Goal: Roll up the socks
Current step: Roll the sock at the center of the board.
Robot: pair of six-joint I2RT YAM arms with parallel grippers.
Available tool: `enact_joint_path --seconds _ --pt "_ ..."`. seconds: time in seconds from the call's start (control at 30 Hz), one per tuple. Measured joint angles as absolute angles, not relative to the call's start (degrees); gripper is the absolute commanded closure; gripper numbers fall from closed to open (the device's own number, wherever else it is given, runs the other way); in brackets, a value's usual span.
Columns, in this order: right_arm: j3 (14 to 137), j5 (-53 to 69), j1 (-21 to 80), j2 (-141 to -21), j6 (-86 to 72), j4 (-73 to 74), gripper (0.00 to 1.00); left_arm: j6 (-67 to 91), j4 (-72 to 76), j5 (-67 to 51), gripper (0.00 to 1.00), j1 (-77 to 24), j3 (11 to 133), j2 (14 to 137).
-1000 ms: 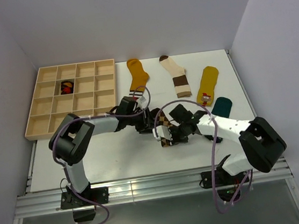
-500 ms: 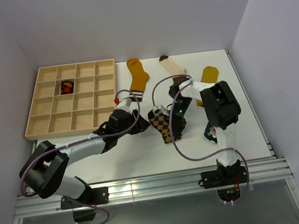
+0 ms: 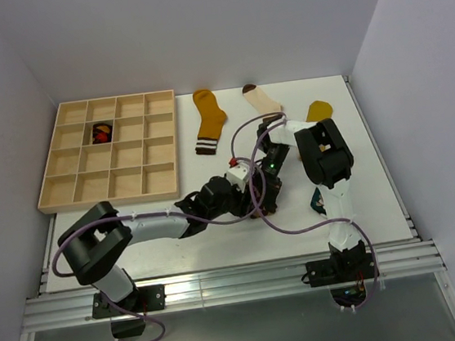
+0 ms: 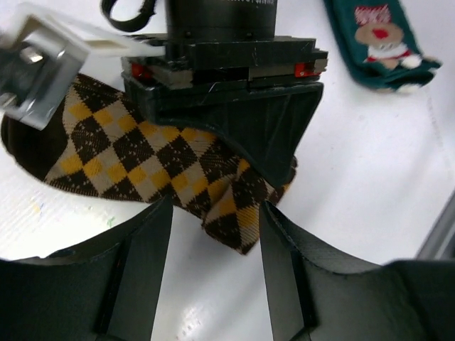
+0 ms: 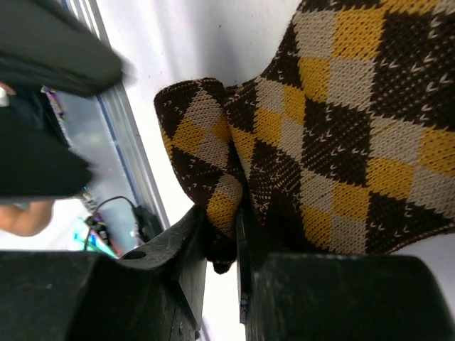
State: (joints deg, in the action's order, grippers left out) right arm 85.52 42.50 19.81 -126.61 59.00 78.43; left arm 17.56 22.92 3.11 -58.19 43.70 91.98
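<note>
Near the front middle of the white table point(image 3: 220, 245): brown-and-yellow argyle knitted sock point(image 5: 341, 142), flat over most of its length, bunched into a fold at one end. Pinched at that fold by the right gripper point(image 5: 222, 245), black fingers point(image 5: 181, 263) pressed together on a doubled layer of the knit. In the left wrist view, planted on top of the sock and covering its middle.

Facing it from the other side, the left gripper point(image 4: 213, 259), fingers point(image 4: 138, 270) spread apart. Straddles the sock's pointed corner without touching the fabric, with white table visible on either side of that corner.

From above, little of the argyle pattern to make out, hidden as it is under the two wrists.

Along the far side of the table, well apart from the grip: mustard sock with a striped cuff point(image 3: 208, 122), lying free; cream sock with a brown toe point(image 3: 258, 95), partly behind the right arm point(image 3: 324, 155); yellow sock point(image 3: 318, 111), only its far end showing.

Near the argyle one, dark teal sock with a red-nosed animal face point(image 4: 380, 39).

At the far left, light wooden tray divided into square compartments point(image 3: 108, 202), with a small dark-and-red bundle point(image 3: 102, 133) in the second cell of the second row from the back.
</note>
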Motion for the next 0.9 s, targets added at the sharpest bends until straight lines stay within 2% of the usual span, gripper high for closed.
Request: enact_joint_path --seconds 0.23,0.6,0.7,0.8,0.83,0.9 --pt "85.5 42.4 19.8 -127.0 56.8 78.9 0.82 13.6 23.9 -0.3 0.44 -58.2 47.4 99.3" --pt "85.6 41.6 19.8 -127.2 52.9 78.3 0.82 14.8 27.2 -7.2 0.5 -57.0 47.4 102.8" --pt "85.6 41.5 19.8 -127.2 51.8 78.0 0.82 16.1 28.1 -10.0 0.57 -55.8 47.4 103.6" --pt "85.8 41.3 19.8 -127.3 50.5 77.7 0.8 17.8 28.9 -12.6 0.7 -55.0 47.4 104.3" --pt "85.8 41.2 19.8 -127.3 50.2 77.6 0.79 18.3 29.2 -13.3 0.77 -54.8 47.4 104.5" --pt "85.8 41.1 19.8 -127.3 49.3 77.5 0.75 19.3 29.5 -14.5 0.86 -54.5 47.4 105.0"
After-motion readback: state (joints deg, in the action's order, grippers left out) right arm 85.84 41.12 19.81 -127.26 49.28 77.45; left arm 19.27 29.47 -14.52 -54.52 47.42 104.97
